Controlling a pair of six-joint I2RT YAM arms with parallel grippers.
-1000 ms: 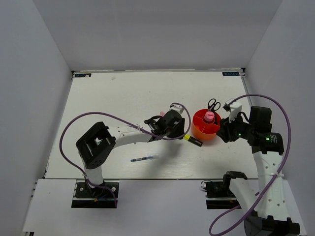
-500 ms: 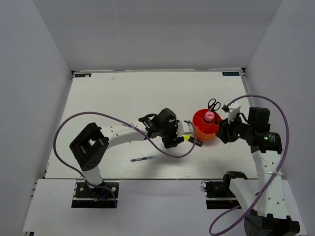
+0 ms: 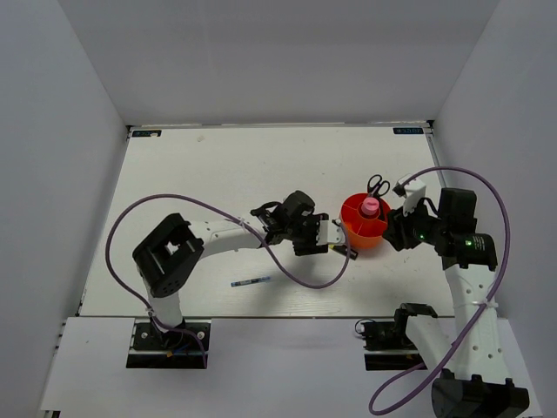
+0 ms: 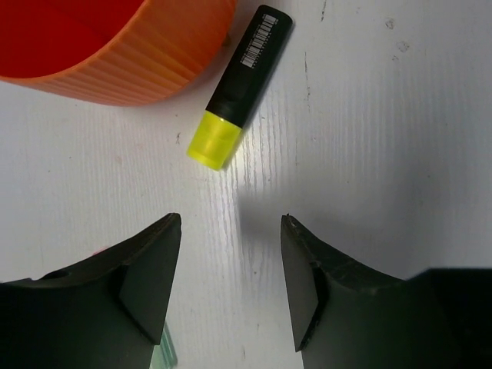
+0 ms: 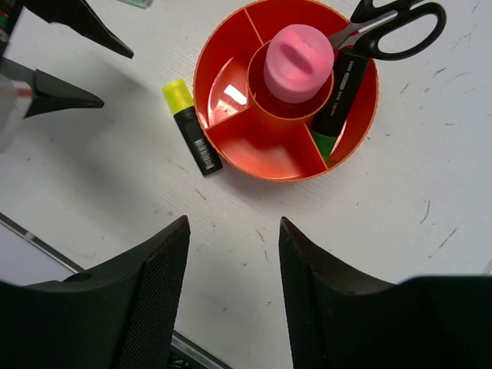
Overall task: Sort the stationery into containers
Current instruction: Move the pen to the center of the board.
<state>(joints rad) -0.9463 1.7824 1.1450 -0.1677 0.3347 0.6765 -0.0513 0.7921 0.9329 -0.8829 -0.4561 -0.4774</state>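
The orange-red cup [image 5: 261, 165] stands right of the table's centre and holds a fat pink tube [image 5: 298, 61], black-handled scissors [image 5: 392, 27] and a green-black marker [image 5: 338, 96]. A yellow marker [image 4: 237, 86] with a black body lies on the table against the cup's [image 4: 115, 54] left side. My left gripper [image 4: 231, 223] hovers open just short of its yellow cap, holding nothing. My right gripper [image 5: 234, 223] is open and empty over bare table beside the cup. A thin pen [image 3: 255, 281] lies apart at the front. A sliver of pale green marker [image 4: 165, 354] shows under the left finger.
In the top view the left arm [image 3: 235, 235] stretches across the middle toward the cup [image 3: 364, 225], its purple cable looping over the table. The right arm [image 3: 452, 239] stands at the table's right edge. White walls enclose the table on three sides.
My left gripper has turned almost on the spot, near the yellow marker by the cup, and its jaws have widened. The right arm has barely moved.
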